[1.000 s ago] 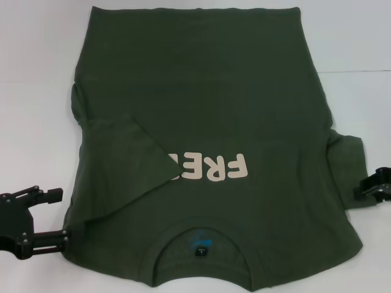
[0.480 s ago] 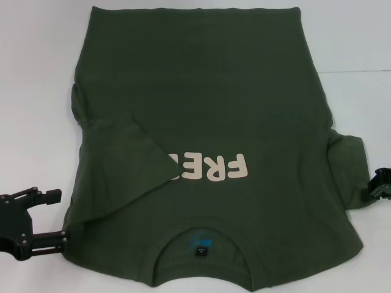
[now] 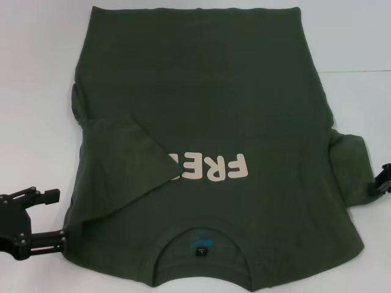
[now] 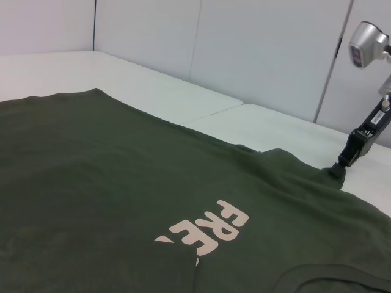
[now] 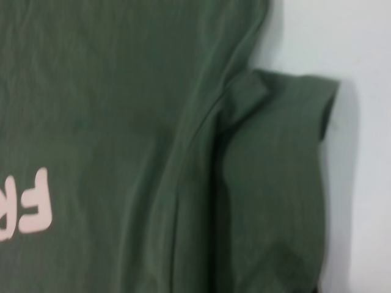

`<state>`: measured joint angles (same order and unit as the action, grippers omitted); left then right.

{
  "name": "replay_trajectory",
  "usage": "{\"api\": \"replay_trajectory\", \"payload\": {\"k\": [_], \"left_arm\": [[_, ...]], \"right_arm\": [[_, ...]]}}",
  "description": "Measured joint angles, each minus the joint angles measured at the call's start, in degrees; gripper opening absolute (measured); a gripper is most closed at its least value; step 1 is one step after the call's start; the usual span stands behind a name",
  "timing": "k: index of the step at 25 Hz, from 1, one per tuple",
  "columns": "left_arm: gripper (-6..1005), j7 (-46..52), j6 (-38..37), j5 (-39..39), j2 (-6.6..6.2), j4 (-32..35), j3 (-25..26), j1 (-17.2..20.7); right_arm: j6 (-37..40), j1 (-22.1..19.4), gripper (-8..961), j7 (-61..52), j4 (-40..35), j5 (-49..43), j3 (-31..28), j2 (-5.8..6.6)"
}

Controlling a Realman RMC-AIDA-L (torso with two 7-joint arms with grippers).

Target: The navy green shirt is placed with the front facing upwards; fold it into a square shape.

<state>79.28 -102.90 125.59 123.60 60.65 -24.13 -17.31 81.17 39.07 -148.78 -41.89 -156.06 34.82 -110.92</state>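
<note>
Navy green shirt (image 3: 208, 122): left sleeve folded inward. Left pincer (image 3: 52, 217): apart, beside shoulder. Right pincer (image 3: 383, 180): closed on outer edge of unfolded sleeve. Right fold pending.

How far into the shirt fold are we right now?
Early. Done: the navy green shirt has its left sleeve folded in over the lettering. In hand: right gripper at the spread right sleeve; left gripper open beside the shirt. Left: right sleeve, then squaring.
</note>
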Motion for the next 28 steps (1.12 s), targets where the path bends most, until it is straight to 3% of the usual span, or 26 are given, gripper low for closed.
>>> {"api": "replay_trajectory", "payload": {"k": [7,15,22,28], "left_arm": [[903,0.09,-0.01,0.0,0.06,0.0,0.94,0.05],[903,0.38,-0.03,0.0,-0.03,-0.56,1.19,0.09],[903,0.47,-0.04,0.0,-0.07,-0.62,1.2,0.09],[903,0.52,-0.02,0.0,-0.1,-0.62,1.26,0.09]], "right_arm": [[0.07,-4.03,30,0.39,-4.66,5.65,-2.69,1.05],[0.09,-6.43,18,3.48,-5.11,14.88,-7.67,2.9],[0.33,-5.68,12,3.86,-6.26,18.96,-7.61,3.2],[1.1,-2.12,13,4.59,-6.45,20.98,-6.48,2.86]]}}
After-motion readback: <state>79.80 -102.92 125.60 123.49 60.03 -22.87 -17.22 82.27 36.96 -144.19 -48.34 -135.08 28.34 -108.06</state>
